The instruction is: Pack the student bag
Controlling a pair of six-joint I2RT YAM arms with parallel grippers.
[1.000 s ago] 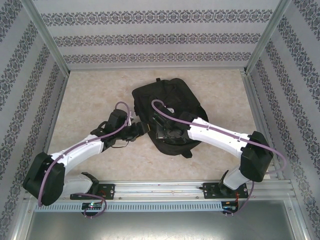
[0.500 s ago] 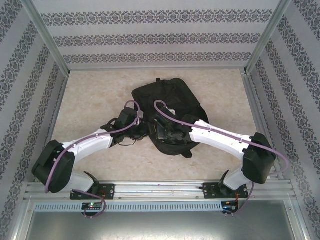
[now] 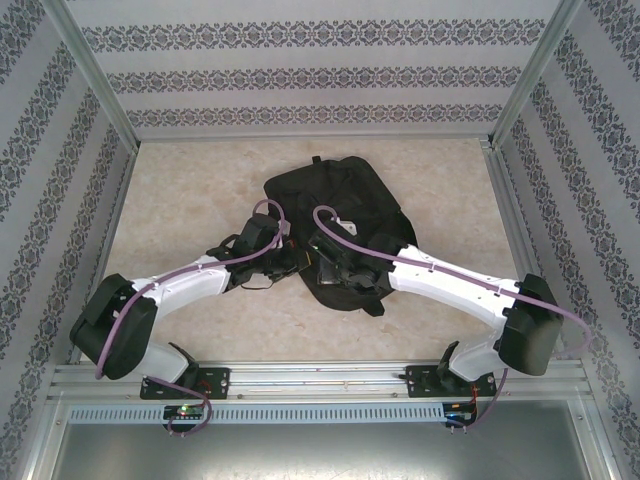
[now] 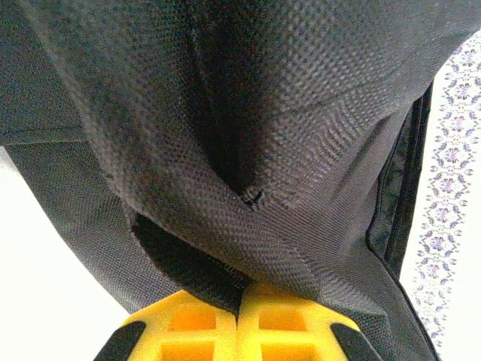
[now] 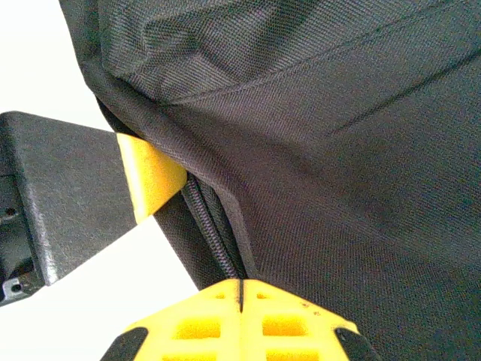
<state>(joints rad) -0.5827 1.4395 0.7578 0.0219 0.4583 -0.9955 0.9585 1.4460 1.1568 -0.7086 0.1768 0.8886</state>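
No legible txt, labels, brands or nos. on student bag (image 3: 340, 190) or elsewhere.

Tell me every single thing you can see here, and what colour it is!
student bag: one, black, lying in the middle of the table
table: one, beige marbled, under everything
walls: three, white with grey flower stripes, round the far, left and right sides
rail: one, silver metal, along the near edge
cables: two, purple, one along each arm
arms: two, white with black joints, both reaching in to the bag's near side
left fingers: two, yellow, shut on the bag's mesh fabric
right fingers: two, yellow, shut on the bag at its zipper
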